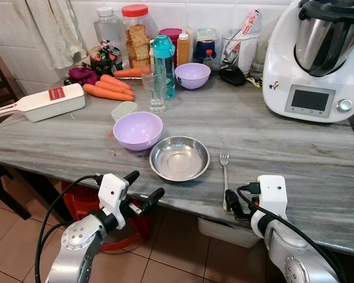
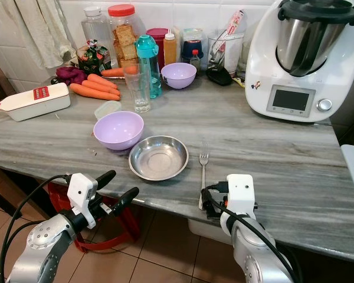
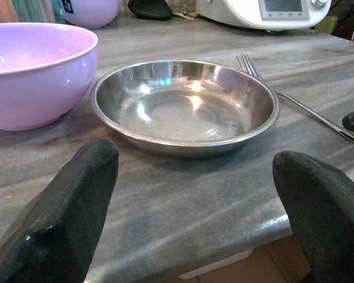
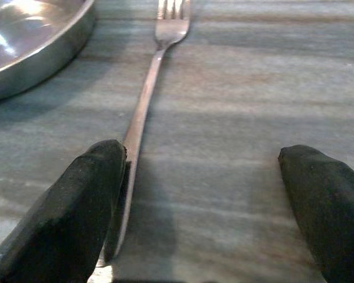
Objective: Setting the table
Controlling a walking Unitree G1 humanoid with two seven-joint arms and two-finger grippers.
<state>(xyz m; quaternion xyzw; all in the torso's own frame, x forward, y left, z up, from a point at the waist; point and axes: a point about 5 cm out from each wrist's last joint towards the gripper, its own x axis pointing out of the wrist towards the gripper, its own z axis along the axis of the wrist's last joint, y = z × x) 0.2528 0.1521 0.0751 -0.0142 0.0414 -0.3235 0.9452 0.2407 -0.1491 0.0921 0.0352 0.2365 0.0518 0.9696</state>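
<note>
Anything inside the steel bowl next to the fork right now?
The steel bowl holds only reflections; its whole inside is visible from the left wrist. The counter patch beneath it is covered. The fork lies beside it, apart.

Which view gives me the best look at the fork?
The left eye view: the whole fork lies flat beside the steel bowl, its handle end at the open right hand. The right wrist view shows handle and tines close up; the left wrist view catches it at the edge.
</note>
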